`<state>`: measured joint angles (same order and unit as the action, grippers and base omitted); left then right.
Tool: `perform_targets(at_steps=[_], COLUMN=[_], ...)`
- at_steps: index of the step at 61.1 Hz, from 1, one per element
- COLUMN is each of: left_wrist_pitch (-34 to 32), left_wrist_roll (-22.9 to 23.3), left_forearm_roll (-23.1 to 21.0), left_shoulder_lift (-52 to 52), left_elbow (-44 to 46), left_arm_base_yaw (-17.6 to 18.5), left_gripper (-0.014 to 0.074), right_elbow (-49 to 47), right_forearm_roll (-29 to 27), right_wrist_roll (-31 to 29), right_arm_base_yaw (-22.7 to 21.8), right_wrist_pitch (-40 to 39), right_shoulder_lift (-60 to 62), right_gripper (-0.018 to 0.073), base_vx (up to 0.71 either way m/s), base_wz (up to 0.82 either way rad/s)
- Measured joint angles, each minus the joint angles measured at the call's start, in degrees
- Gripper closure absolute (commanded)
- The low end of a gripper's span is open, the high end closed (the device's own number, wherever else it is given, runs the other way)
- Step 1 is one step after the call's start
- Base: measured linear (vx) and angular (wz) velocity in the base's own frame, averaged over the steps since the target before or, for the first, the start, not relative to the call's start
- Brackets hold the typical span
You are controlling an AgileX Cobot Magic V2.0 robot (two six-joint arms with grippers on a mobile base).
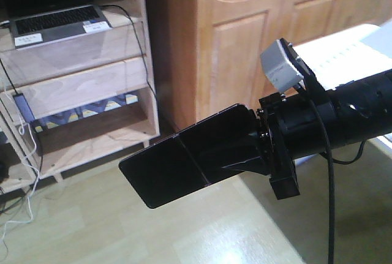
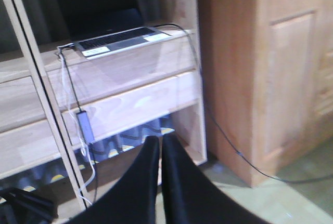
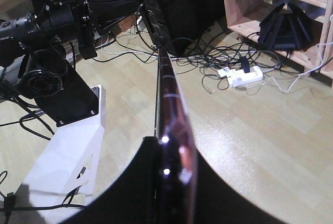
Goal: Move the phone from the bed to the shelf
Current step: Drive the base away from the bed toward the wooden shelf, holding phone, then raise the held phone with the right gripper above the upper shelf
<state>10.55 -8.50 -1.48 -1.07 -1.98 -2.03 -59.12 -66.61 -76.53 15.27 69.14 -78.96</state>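
Phone point(image 1: 177, 163) is in the air, clamped by one end in the right tool point(image 1: 229, 154), screen tilted, free end pointing toward the shelf point(image 1: 92, 83). It hangs over the wood floor point(image 1: 122, 233), apart from the shelf boards. Right wrist view shows it edge-on between the fingers point(image 3: 130, 182). Left tool point(image 2: 160, 154) has its fingers together, holding nothing, and faces the shelf with the laptop point(image 2: 117, 39) on top.

Bare floor point(image 1: 202, 233) lies open toward the shelf point(image 1: 92, 86) at 10 o'clock. Its upper board is taken by a laptop point(image 1: 58, 22), its lower compartment mostly free. Cables point(image 1: 27, 132) dangle at 9 — a wooden wardrobe point(image 1: 245, 43) walls off 12.
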Motion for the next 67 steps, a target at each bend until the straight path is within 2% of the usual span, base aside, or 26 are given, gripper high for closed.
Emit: perform_targets(at_steps=[44, 67], left_wrist_pitch=[0.00, 0.00], left_wrist_roll=[0.00, 0.00], left_forearm_roll=[0.00, 0.00], left_shoulder_lift=[0.00, 0.00], left_elbow=[0.00, 0.00], left_arm_base_yaw=[0.00, 0.00], left_gripper=[0.0595, 0.0595], right_elbow=[0.00, 0.00], right_forearm_roll=[0.00, 0.00], right_wrist_roll=[0.00, 0.00], right_arm_base_yaw=[0.00, 0.00], right_wrist_pitch=[-0.06, -0.06], right_shoulder_lift=[0.00, 0.00], right_gripper=[0.0562, 0.0562], base_vx=[0.41, 0.37], base_wz=[0.38, 0.22])
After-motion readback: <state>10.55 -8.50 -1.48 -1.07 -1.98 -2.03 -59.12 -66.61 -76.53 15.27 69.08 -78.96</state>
